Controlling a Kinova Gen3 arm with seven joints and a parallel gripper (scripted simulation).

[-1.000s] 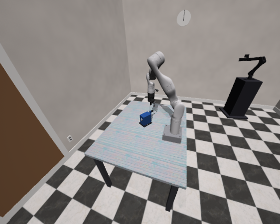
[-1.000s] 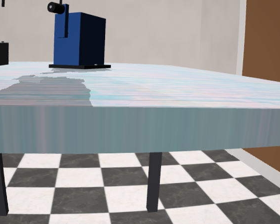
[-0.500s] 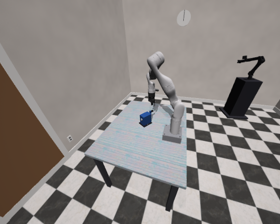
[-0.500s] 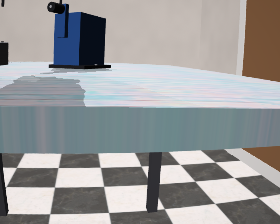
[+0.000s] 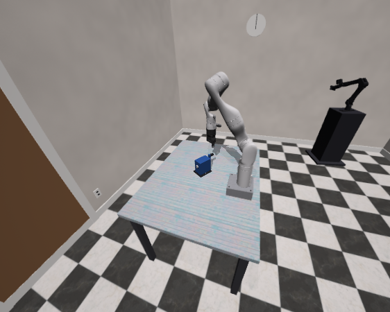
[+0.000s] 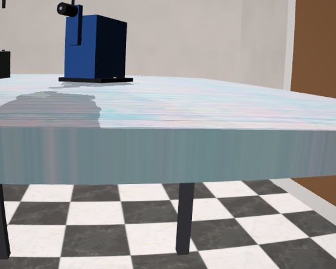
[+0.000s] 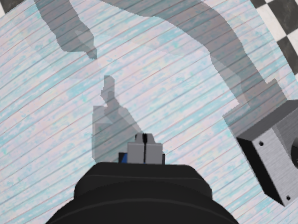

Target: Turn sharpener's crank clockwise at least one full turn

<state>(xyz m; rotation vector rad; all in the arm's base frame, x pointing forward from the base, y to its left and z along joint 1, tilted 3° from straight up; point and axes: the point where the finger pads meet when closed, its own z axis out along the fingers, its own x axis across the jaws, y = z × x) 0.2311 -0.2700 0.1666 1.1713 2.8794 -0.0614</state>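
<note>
Your sharpener (image 5: pixel 203 166) sits on the table (image 5: pixel 195 211) left of the arm's base, crank handle (image 6: pixel 67 9) pointing up, no turn evident. Right above it your gripper (image 5: pixel 212 141) hangs, fingers pinched fully together on nothing. The full clockwise turn remains.

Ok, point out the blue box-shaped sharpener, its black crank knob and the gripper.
blue box-shaped sharpener (image 6: pixel 78 57), exterior view, blue crank-side face
black crank knob (image 6: pixel 67 9), exterior view, cylinder side
gripper (image 7: pixel 145 149), wrist view, shut fingertips
</note>
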